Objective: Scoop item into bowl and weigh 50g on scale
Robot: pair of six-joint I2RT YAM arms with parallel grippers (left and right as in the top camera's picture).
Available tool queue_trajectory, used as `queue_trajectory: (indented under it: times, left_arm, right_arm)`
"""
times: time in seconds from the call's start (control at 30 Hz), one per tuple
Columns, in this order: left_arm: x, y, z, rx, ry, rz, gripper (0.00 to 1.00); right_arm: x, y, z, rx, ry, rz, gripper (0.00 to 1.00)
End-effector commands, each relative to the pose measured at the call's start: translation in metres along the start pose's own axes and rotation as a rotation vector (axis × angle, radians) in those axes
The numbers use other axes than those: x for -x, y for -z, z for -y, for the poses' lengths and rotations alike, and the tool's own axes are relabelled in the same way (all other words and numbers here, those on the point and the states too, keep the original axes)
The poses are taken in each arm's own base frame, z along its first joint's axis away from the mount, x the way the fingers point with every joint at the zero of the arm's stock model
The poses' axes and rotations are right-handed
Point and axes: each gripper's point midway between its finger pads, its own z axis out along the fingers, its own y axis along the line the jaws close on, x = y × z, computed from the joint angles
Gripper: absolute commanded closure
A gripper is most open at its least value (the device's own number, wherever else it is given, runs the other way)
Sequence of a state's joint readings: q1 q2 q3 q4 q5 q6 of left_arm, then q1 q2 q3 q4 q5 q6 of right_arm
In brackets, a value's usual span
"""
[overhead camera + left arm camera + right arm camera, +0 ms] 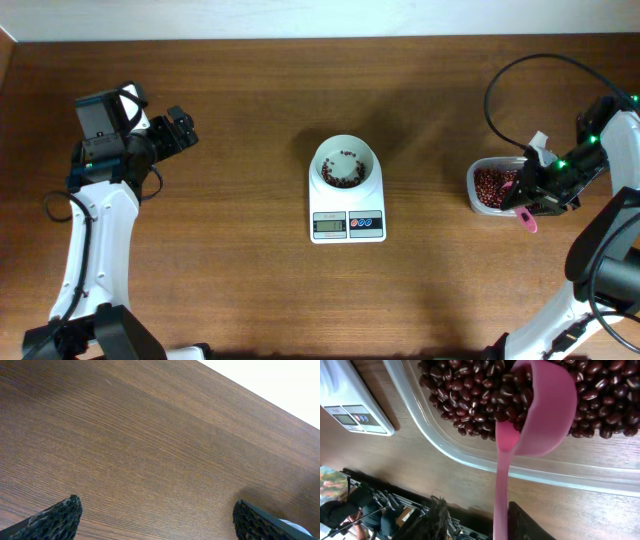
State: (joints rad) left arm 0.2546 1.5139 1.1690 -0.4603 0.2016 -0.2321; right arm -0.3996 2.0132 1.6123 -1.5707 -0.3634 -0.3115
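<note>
The white bowl (322, 156) stands on the white scale (347, 226) at the table's middle, with a thin layer of red-brown beans (343, 176) in it. My right gripper (538, 198) (485, 527) is closing on the handle of a pink scoop (527, 222) (545, 405). The scoop's cup is dipped into the heap of beans (470, 390) in the clear plastic tub (478, 172) (450, 450) at the right. The scale's corner (350, 400) shows in the right wrist view. My left gripper (180, 130) (157, 520) is open and empty over bare wood at the far left.
The wooden table (230, 260) has its far edge along a white wall at the top. A black cable (500, 85) loops above the tub. The tub sits well to the right of the scale.
</note>
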Motion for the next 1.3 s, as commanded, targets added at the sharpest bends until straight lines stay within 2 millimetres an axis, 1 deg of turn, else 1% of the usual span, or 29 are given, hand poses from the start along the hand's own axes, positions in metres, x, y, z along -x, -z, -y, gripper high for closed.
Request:
queue_trajectory:
  times: [0.0, 0.07, 0.1, 0.13, 0.2, 0.27, 0.3, 0.37, 0.43, 0.47, 0.5, 0.53, 0.6, 0.67, 0.7, 0.77, 0.8, 0.87, 0.97, 1.13, 1.23, 1.27]
  left_arm:
    - [0.006, 0.002, -0.001, 0.007, 0.009, 0.015, 0.01]
    - [0.006, 0.002, -0.001, 0.007, 0.009, 0.015, 0.01]
    - [0.006, 0.002, -0.001, 0.007, 0.009, 0.015, 0.01]
    - [0.006, 0.002, -0.001, 0.007, 0.009, 0.015, 0.01]
    - [0.006, 0.002, -0.001, 0.007, 0.009, 0.015, 0.01]
    - [0.006, 0.002, -0.001, 0.007, 0.009, 0.015, 0.01]
    - [0.006, 0.002, -0.001, 0.007, 0.009, 0.015, 0.01]
    - [0.006, 0.002, -0.001, 0.007, 0.009, 0.015, 0.01]
    - [0.006, 0.002, -0.001, 0.007, 0.009, 0.015, 0.01]
    - [0.006, 0.002, -0.001, 0.007, 0.009, 0.015, 0.01]
    - [0.006, 0.002, -0.001, 0.007, 0.009, 0.015, 0.01]
    - [0.006, 0.002, -0.001, 0.007, 0.009, 0.015, 0.01]
    - [0.006, 0.002, -0.001, 0.007, 0.009, 0.015, 0.01]
    - [0.006, 0.002, -0.001, 0.007, 0.009, 0.015, 0.01]
    - [0.006, 0.002, -0.001, 0.007, 0.009, 0.015, 0.01]
    - [0.006, 0.002, -0.001, 0.007, 0.009, 0.015, 0.01]
    - [0.006, 0.002, -0.001, 0.007, 0.009, 0.015, 0.01]
    - [0.006, 0.002, -0.001, 0.007, 0.009, 0.015, 0.01]
    - [0.006, 0.002, -0.001, 0.007, 0.009, 0.015, 0.01]
    - [0.006, 0.002, -0.001, 0.007, 0.009, 0.015, 0.01]
    - [0.006, 0.002, -0.001, 0.007, 0.009, 0.015, 0.01]
    - [0.006, 0.002, -0.001, 0.007, 0.009, 0.015, 0.01]
  right_arm:
    - [0.001, 0.0, 0.002, -0.013, -0.012, -0.003, 0.76]
    - [0.0, 0.001, 0.004, -0.022, -0.013, -0.006, 0.82]
    - [-0.001, 0.001, 0.007, -0.043, -0.012, -0.012, 0.89]
    - [-0.001, 0.001, 0.01, -0.061, -0.012, -0.016, 0.92]
    - [-0.001, 0.001, 0.01, -0.06, -0.005, -0.014, 0.96]
    - [0.002, 0.005, 0.01, -0.065, 0.013, 0.001, 0.96]
    - [0.011, 0.016, 0.008, -0.078, 0.027, 0.042, 0.96]
    - [0.021, 0.038, 0.003, -0.102, 0.051, 0.105, 0.96]
    - [0.022, 0.053, 0.003, -0.137, 0.077, 0.122, 0.96]
    - [0.017, 0.056, 0.006, -0.165, 0.071, 0.102, 0.96]
    - [0.007, 0.056, 0.009, -0.188, 0.059, 0.062, 0.96]
    - [0.003, 0.056, 0.011, -0.202, 0.054, 0.041, 0.96]
    - [0.002, 0.052, 0.008, -0.219, 0.07, 0.021, 0.96]
    - [-0.001, 0.043, 0.005, -0.265, 0.101, -0.025, 0.96]
    - [-0.003, 0.04, 0.006, -0.311, 0.125, -0.06, 0.96]
    - [-0.01, 0.034, 0.014, -0.459, 0.216, -0.159, 0.96]
    - [-0.009, 0.033, 0.015, -0.521, 0.244, -0.18, 0.96]
    - [-0.005, 0.04, 0.021, -0.671, 0.291, -0.216, 0.96]
    - [-0.005, 0.039, 0.021, -0.692, 0.326, -0.239, 0.96]
    - [-0.006, 0.027, 0.033, -0.714, 0.37, -0.282, 0.96]
    - [0.009, 0.01, 0.042, -0.719, 0.407, -0.243, 0.96]
    - [0.011, 0.008, 0.04, -0.708, 0.408, -0.233, 0.96]
